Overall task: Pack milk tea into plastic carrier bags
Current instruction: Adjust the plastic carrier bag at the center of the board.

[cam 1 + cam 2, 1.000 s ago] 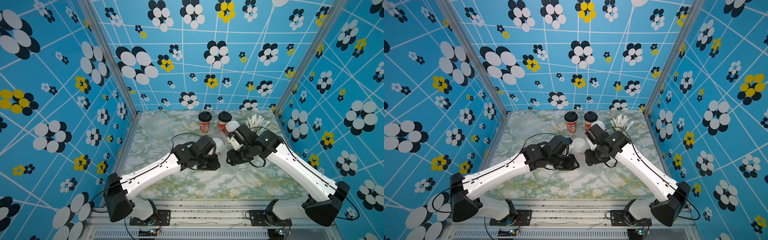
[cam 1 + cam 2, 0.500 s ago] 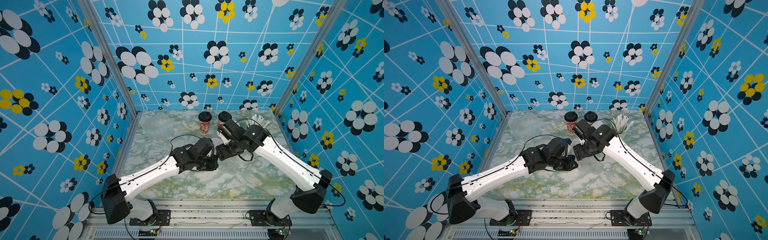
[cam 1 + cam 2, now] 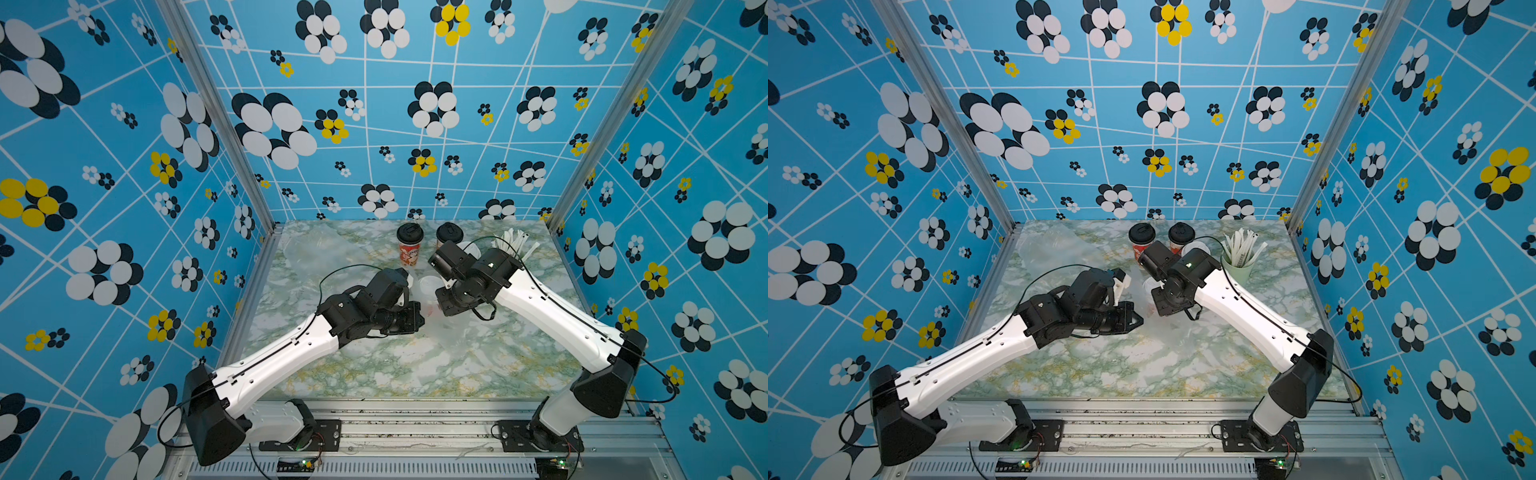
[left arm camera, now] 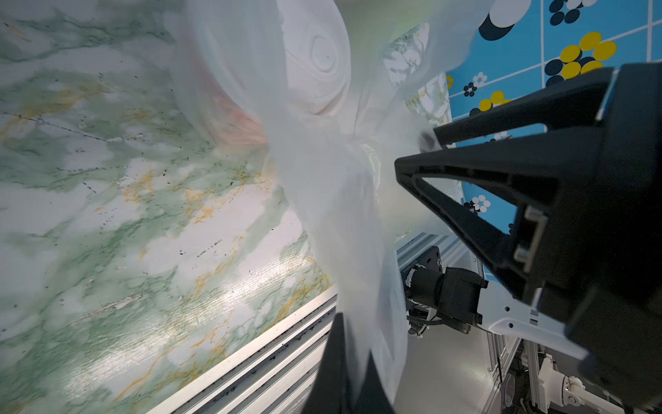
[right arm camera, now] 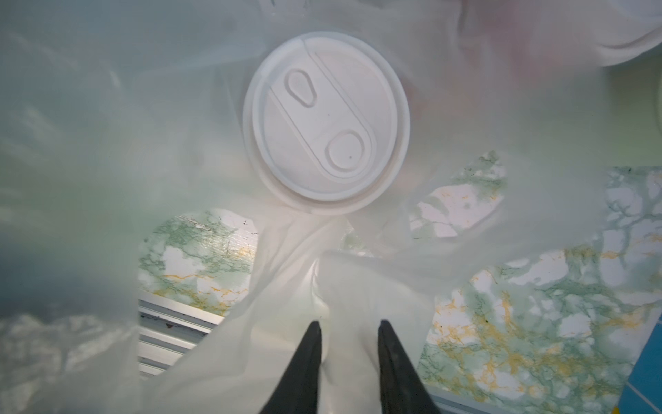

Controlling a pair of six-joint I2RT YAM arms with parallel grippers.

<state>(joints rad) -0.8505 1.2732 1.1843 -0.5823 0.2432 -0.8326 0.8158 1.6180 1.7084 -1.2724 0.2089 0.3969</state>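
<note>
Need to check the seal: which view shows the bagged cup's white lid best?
Right wrist view: the white lid faces the camera, large and sharp. The left wrist view shows it slanted behind the bag; both top views show a small white disc.

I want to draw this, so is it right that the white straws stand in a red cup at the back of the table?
Not quite: the cup's colour is wrong. The white straws stand in a pale green cup at the back of the table, not a red one. A top view shows it.
</note>
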